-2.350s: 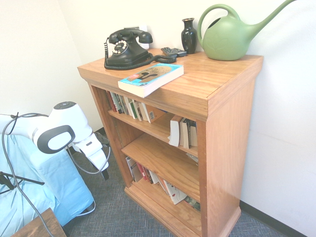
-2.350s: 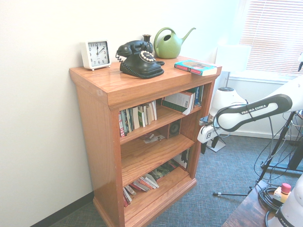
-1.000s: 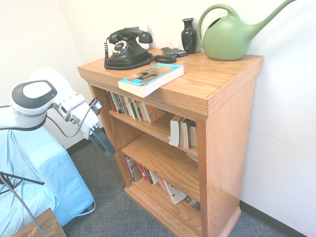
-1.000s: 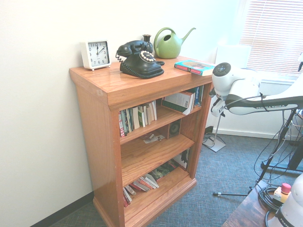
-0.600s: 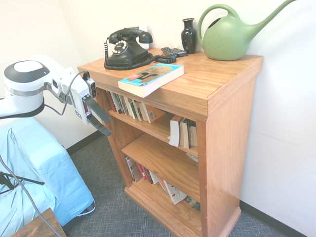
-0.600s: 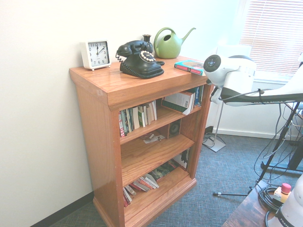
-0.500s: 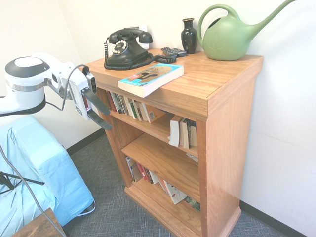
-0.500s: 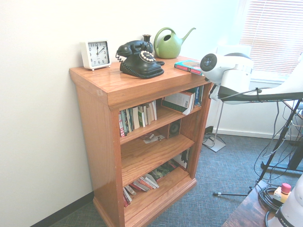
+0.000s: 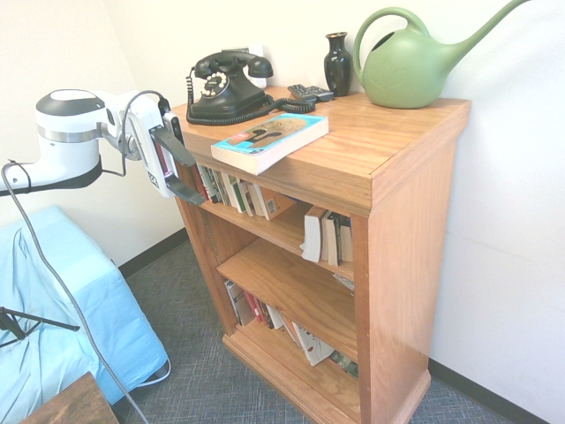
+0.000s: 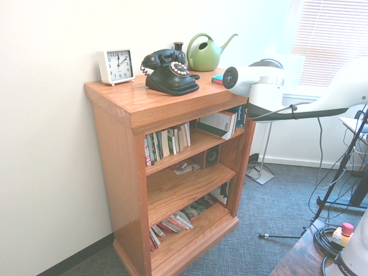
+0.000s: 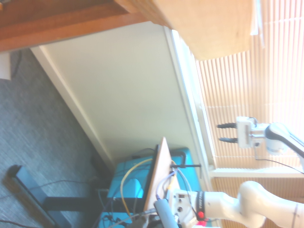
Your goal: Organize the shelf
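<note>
The shelf (image 9: 402, 230) is an orange-brown wooden bookcase with a thick top board and three open tiers, with books (image 9: 231, 191) in the upper and lower ones. A thick book with a teal cover (image 9: 269, 140) lies flat on the top board, near its front edge. My gripper (image 9: 199, 184) is open and empty at the shelf's left end, level with the top board's edge and the upper tier. Its black fingers (image 9: 179, 151) point toward the shelf. In the second exterior view the white wrist (image 10: 253, 80) covers the gripper and most of the teal book. The wrist view shows the shelf's wood (image 11: 71, 19) only along the top.
On the top board stand a black rotary phone (image 9: 228, 84), a dark remote (image 9: 310, 92), a black vase (image 9: 337, 62), a green watering can (image 9: 410, 64) and a white clock (image 10: 116, 65). A blue-draped object (image 9: 62, 309) sits on the floor to the left.
The arm has swung up from about the middle tier's height. The open gripper has moved to the shelf's left end at top-board height.
</note>
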